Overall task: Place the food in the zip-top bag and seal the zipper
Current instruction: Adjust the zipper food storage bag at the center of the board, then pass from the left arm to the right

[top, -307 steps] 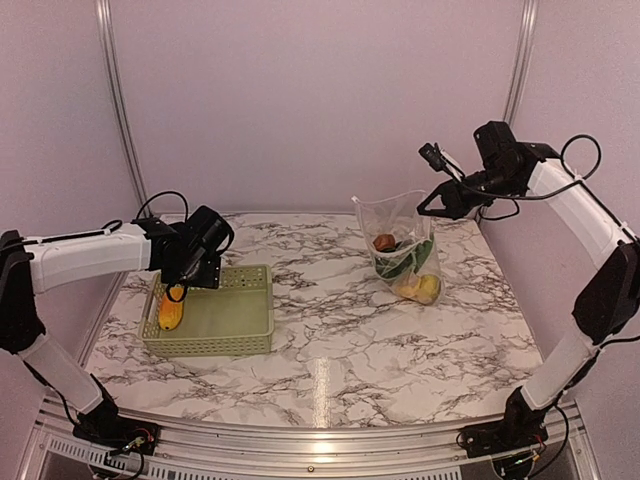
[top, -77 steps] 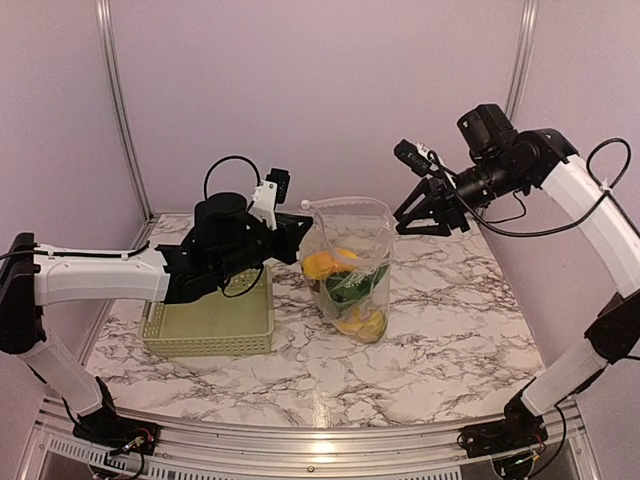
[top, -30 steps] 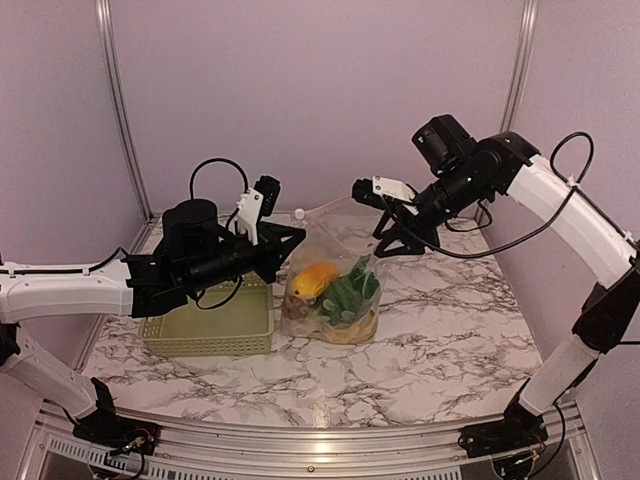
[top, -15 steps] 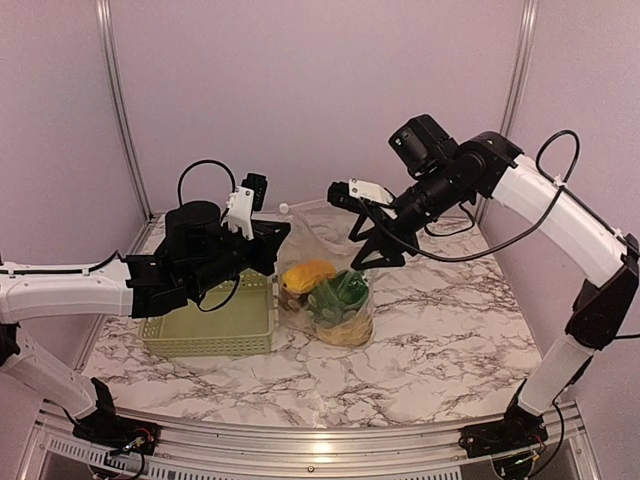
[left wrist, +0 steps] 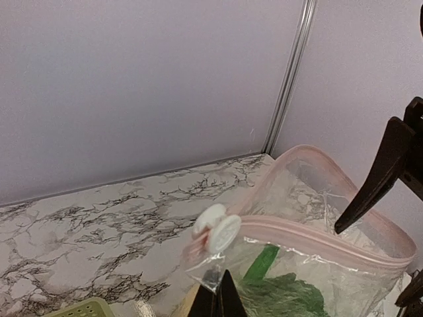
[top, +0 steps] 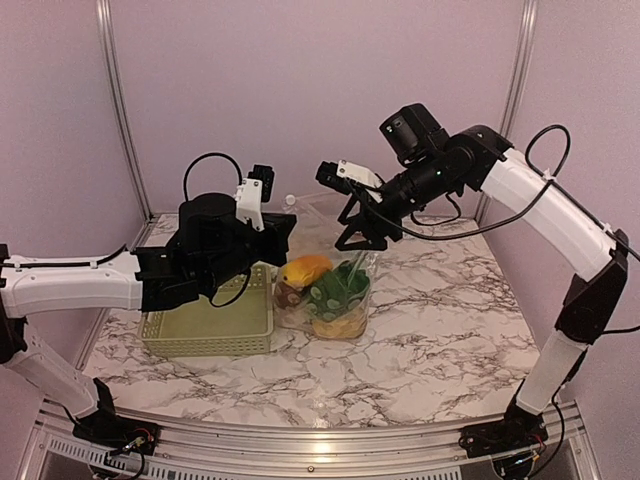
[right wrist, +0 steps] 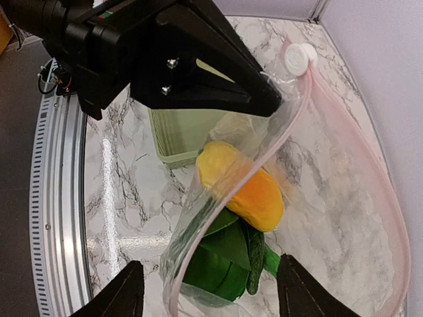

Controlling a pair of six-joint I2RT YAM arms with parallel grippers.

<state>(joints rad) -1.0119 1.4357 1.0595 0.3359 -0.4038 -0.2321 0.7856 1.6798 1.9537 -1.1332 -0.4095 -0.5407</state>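
Note:
The zip-top bag [top: 345, 305] stands on the marble, its mouth open and facing up. Through the clear film I see the food: a yellow-orange fruit [right wrist: 244, 185], green leafy pieces [right wrist: 231, 257], a brown lump [top: 288, 292] and a yellow fruit [top: 340, 325]. My left gripper [left wrist: 221, 300] is shut on the bag's corner film just below the white slider [left wrist: 218, 231]. The pink zipper [left wrist: 317, 236] runs from that slider round the open mouth. My right gripper [right wrist: 211, 294] is open just above the bag, its fingers either side of the near rim, holding nothing.
A pale green lattice basket [top: 210, 320] sits left of the bag, under the left arm. The purple back wall and a metal corner post [left wrist: 291, 72] stand close behind. The right gripper's black fingers [left wrist: 377, 175] show at the right of the left wrist view.
The right arm has swung left and down over the bag's mouth, its jaws now closing. The bag has shifted left toward the basket. The left gripper has kept hold of the corner.

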